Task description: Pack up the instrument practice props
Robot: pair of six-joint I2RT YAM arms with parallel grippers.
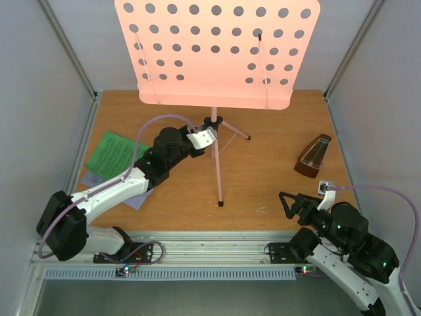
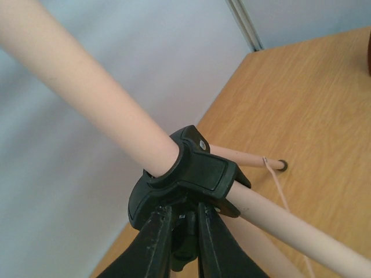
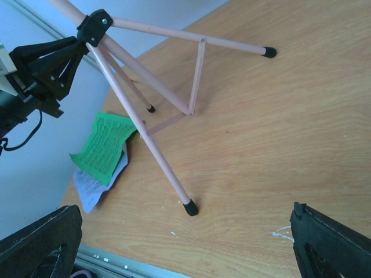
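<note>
The pink music stand (image 1: 217, 52) stands at the back middle, its perforated desk facing me and its tripod legs spread on the wooden table. My left gripper (image 1: 209, 131) is at the black tripod hub (image 2: 197, 174). Its fingers (image 2: 153, 243) are closed on the black knob under the hub. The same hub shows in the right wrist view (image 3: 95, 26). The green sheet (image 1: 115, 155) lies on a pale blue sheet (image 3: 95, 188) at the left, partly under my left arm. The reddish-brown metronome (image 1: 314, 157) stands at the right. My right gripper (image 1: 287, 204) is open and empty, in front of the metronome.
The wooden table (image 1: 263, 191) is enclosed by grey walls on the left, right and back. The stand's front leg ends in a black foot (image 3: 190, 208) near the table's middle. A metal rail (image 1: 210, 247) runs along the near edge.
</note>
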